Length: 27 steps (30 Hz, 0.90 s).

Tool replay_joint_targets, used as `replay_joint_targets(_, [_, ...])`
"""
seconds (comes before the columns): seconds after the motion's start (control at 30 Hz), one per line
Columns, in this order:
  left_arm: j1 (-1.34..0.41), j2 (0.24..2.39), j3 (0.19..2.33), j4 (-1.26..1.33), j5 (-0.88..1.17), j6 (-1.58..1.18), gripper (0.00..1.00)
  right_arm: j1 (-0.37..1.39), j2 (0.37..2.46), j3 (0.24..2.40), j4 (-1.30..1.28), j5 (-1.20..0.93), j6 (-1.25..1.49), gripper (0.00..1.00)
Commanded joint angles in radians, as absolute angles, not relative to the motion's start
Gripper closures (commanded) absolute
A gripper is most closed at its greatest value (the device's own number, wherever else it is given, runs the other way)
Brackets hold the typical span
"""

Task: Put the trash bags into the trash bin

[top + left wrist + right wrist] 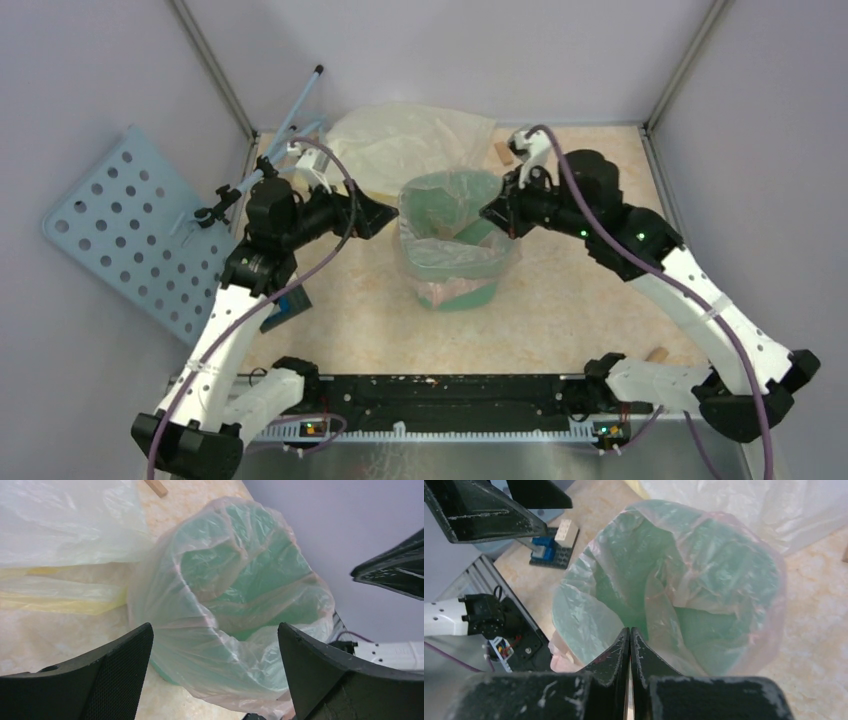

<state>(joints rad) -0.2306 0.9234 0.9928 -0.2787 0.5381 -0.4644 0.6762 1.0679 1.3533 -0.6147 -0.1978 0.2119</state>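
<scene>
Where pale walls (450, 40) enclose it, the beige table (580, 310) bears the bin (460, 297).

One trash bin (455, 292), mint-green. One pale-pink bag (447, 255). One pale-yellow bag (400, 140), at the counter's far edge. Two wooden blocks: far block (503, 152), near-right block (657, 354). One blue perforated panel (130, 220). One toy-brick stack (555, 544).

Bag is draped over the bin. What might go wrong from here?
The thin translucent pale-pink plastic bag sits loosely bunched over the rim of the mint-green plastic wastebasket and may slip inside. The shut right tool, clear of the rim film, could drag it off if it snags it.
</scene>
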Motion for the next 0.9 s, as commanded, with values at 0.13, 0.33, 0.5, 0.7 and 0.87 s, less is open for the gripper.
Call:
replay_joint_targets(0.13, [-0.399,1.02,1.12,-0.35,0.407,-0.405,0.01,0.866,1.294,1.578,-0.755,-0.003,0.008,1.0])
replay_joint_targets(0.33, [-0.402,1.048,1.137,-0.375,0.376,-0.375,0.1,0.895,1.404,1.618,-0.828,-0.045,-0.099,1.0])
replay_joint_targets(0.5, [-0.402,1.079,1.154,-0.415,0.365,-0.357,0.18,0.896,1.497,1.648,-0.894,-0.034,-0.145,1.0])
replay_joint_targets(0.7, [-0.402,1.077,1.119,-0.395,0.347,-0.352,0.21,0.895,1.583,1.651,-0.936,-0.063,-0.194,1.0])
replay_joint_targets(0.87, [-0.402,1.079,1.075,-0.357,0.358,-0.366,0.22,0.885,1.606,1.589,-0.907,-0.082,-0.196,1.0])
